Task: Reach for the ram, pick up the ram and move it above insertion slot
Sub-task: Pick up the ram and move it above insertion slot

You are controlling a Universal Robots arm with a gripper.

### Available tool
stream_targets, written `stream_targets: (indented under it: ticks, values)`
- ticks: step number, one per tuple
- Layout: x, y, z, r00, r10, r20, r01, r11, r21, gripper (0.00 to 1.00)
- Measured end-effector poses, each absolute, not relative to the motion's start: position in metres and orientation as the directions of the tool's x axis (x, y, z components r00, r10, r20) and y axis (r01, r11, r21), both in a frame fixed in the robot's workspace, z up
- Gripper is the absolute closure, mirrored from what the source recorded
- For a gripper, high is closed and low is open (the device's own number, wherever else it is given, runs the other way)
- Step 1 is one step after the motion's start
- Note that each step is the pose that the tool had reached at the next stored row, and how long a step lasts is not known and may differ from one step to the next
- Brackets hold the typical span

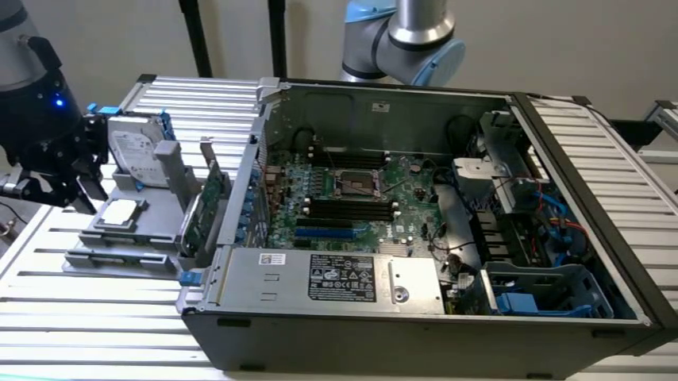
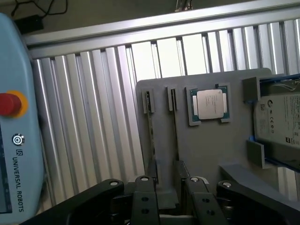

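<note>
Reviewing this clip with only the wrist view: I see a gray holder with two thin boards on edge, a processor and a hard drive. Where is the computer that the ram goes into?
Observer: An open computer case lies close beside the gray holder, on the exterior view's right of it. I cannot tell whether the two touch.
Operator: Is there a free memory slot on its board?
Observer: The long dark slots on either side of the processor socket look empty, with no sticks standing in them.
</note>
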State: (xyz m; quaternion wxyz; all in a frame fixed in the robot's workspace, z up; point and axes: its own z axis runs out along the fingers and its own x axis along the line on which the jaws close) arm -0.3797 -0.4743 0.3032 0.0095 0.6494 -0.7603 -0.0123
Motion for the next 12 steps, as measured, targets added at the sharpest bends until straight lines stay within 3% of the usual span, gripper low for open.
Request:
stream_targets:
  ticks: [12]
  values:
    - [-0.38, -0.481, 0.281, -0.124, -0.992, -0.001, -0.992, 0.124, 0.031, 0.69]
